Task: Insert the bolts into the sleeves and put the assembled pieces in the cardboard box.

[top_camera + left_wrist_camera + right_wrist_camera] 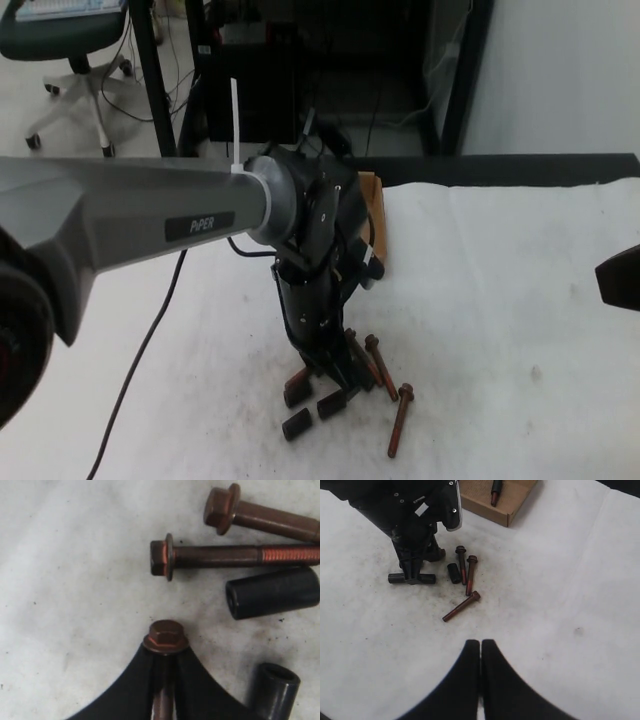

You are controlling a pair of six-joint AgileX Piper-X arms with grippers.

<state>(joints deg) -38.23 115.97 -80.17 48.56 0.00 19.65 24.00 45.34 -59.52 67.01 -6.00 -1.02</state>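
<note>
Rust-brown bolts (400,420) and black sleeves (297,425) lie on the white cloth (500,330) near 6 o'clock in the high view. The left gripper (343,375) points down among them. The cardboard box (376,215) sits at 12 o'clock from the pile, behind the arm.

In the left wrist view, the fingers (130,680) are clamped on a held bolt (166,636), with loose bolts and sleeves just beside it.

In the right wrist view, the right gripper (480,645) has its fingers pressed together with nothing between them, well apart from the pile. A dark piece (493,492) lies in the box.
</note>
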